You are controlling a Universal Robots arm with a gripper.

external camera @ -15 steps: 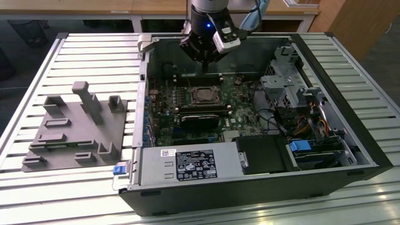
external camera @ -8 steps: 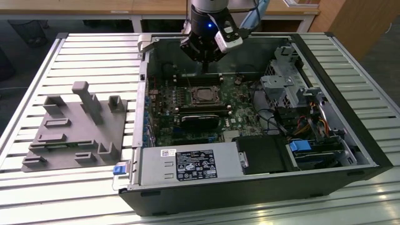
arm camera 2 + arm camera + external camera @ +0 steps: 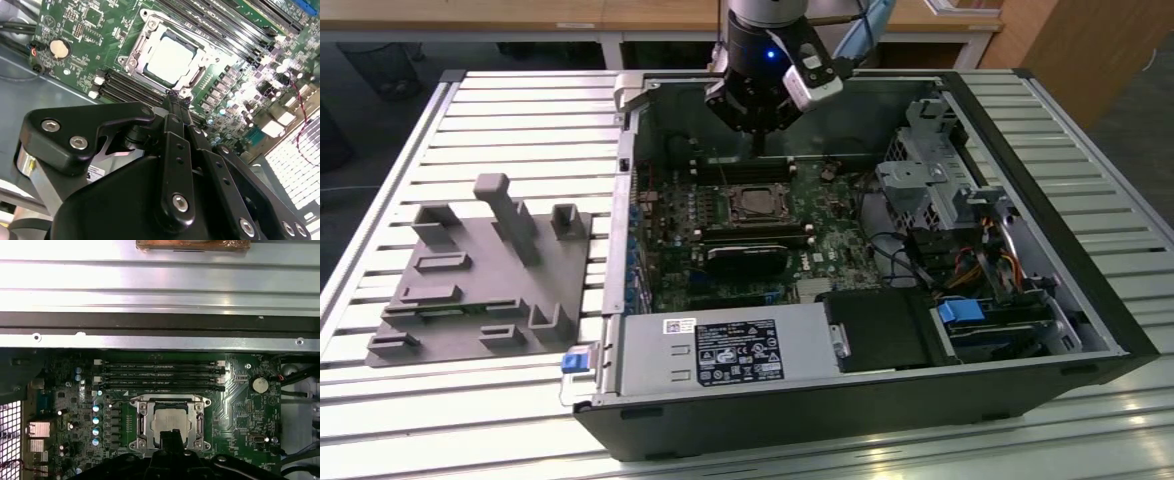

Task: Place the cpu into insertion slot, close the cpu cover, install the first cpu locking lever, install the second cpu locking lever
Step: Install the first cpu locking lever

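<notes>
the cpu (image 3: 169,419) is matt silvery metal, the cpu cover (image 3: 142,420) shinier metal.

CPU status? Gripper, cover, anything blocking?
Gripper shut, empty, hovering by the cpu cover. Cpu seated, cover down over it. Nothing between gripper and cover.

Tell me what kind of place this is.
Probably a robotics lab bench: an opened desktop computer case lies on a slatted metal table, a grey fixture plate beside it, wooden desks behind.
</notes>
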